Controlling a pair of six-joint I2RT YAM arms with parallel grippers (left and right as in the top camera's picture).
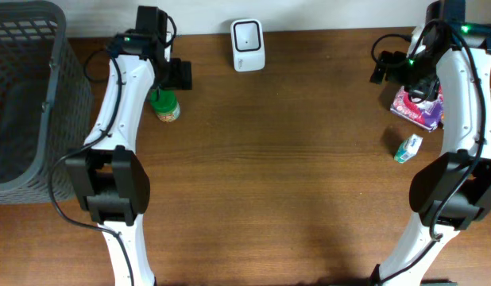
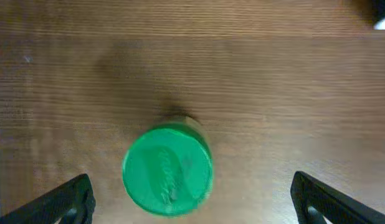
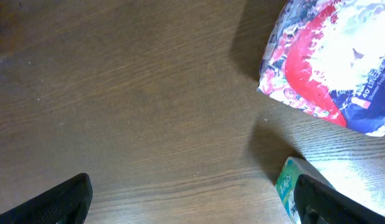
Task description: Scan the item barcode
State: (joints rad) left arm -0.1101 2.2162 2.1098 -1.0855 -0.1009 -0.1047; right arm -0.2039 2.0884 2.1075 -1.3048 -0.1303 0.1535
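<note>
Both arms stand over the wooden surface (image 1: 293, 183) with nothing held. The left gripper (image 2: 192, 193) has its jaws spread wide. They frame a green-lidded jar (image 2: 167, 169), which stands upright on the wood, lower centre in the wrist view and nearer the left finger. Neither finger touches it. From overhead the jar (image 1: 164, 107) sits in the upper left of the frame, tucked against the left arm.

The right gripper (image 3: 194, 193) is just as wide apart and touches only air. In its wrist view the corner of a small green-and-white carton (image 3: 289, 183) shows at lower right, beside the right finger. A red, white and purple packet (image 3: 336, 68) lies flat at upper right, close to the carton but apart from it. Seen from above, the carton (image 1: 407, 148) lies at right of centre, just beside the right arm. The packet (image 1: 419, 107) is beyond it, partly covered by that arm.

Farthest back, at top centre, a white scanner (image 1: 248, 44) stands at the rear edge of the surface. It is well apart from the jar and from the two items on the right, with open wood between them.

A grey mesh basket (image 1: 71, 87) fills the left edge of the overhead frame, and only its own dark mesh shows inside.
</note>
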